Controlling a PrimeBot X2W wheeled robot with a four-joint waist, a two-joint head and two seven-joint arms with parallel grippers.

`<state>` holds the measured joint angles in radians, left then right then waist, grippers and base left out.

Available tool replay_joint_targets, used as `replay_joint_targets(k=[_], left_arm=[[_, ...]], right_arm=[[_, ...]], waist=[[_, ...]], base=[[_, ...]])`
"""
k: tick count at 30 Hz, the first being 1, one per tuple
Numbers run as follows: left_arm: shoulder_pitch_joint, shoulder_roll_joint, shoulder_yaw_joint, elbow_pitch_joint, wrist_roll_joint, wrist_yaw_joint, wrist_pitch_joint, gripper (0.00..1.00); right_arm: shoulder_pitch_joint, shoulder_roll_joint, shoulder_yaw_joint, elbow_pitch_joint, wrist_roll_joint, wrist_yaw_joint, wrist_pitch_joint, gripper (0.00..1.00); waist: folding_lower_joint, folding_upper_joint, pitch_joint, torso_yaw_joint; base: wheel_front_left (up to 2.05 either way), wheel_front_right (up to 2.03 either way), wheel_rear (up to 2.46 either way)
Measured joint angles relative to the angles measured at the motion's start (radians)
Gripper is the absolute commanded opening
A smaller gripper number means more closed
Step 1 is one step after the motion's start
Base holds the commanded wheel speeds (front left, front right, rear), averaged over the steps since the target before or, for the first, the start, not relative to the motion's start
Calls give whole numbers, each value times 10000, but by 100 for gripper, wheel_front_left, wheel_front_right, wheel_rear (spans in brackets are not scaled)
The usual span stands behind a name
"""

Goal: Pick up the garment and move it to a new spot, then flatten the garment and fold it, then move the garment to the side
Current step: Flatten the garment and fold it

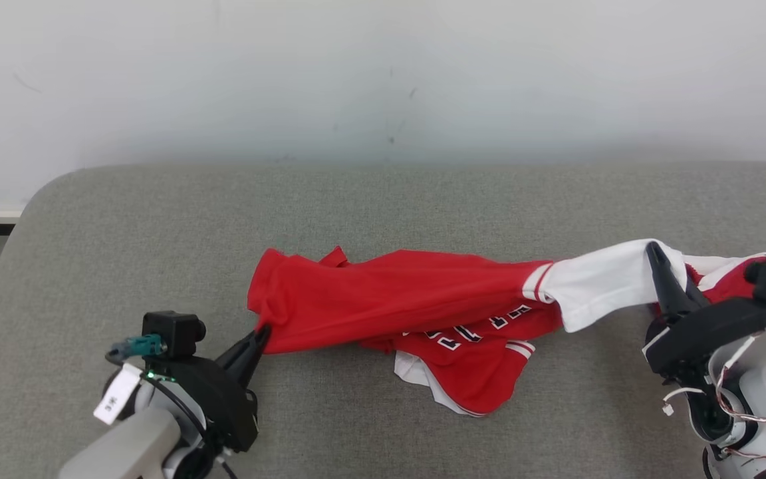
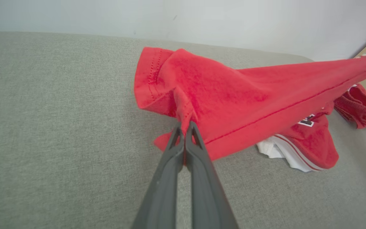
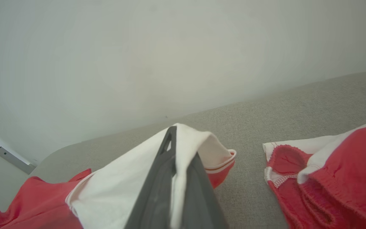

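Grey fabric tabletop (image 1: 124,219), pale wall (image 1: 383,66) behind. Red-and-white jersey (image 1: 389,293) stretched between both arms: left pincer (image 1: 262,330) clenched on red hem, right pincer (image 1: 652,249) clenched on white sleeve, middle sagging onto tabletop.

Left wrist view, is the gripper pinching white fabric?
No, the left gripper is shut on the red hem of the garment.

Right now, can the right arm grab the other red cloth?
Probably not yet. The other red cloth lies close, nothing between, but the right fingers are shut on the garment's white sleeve, so they must let go first.
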<state>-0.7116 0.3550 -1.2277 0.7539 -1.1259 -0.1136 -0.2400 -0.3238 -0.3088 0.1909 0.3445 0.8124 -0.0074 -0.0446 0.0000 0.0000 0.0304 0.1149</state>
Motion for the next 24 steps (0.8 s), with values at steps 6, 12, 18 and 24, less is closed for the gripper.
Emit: replay_joint_targets(k=[6,12,18,24], left_arm=[[366,-155,263,-33,6,531,-73,0],[572,-215,460,-483,301,794,-92,0],[1282,-606,157,-541,558,871,-115,0],[1381,-823,-192,-151,1097,888,-115,4]], right_arm=[[188,-69,-420,98,142,-8,-203,0],[611,-203,-640,105,297,-13,-439,0],[668,-81,-401,130,290,-13,-447,0],[664,-35,-215,146,203,0,-439,0]], waist=[[0,0,-131,-55],[0,0,-265,51],[0,0,-302,88],[0,0,-258,-31]], base=[[0,0,0],[0,0,0],[0,0,0],[0,0,0]])
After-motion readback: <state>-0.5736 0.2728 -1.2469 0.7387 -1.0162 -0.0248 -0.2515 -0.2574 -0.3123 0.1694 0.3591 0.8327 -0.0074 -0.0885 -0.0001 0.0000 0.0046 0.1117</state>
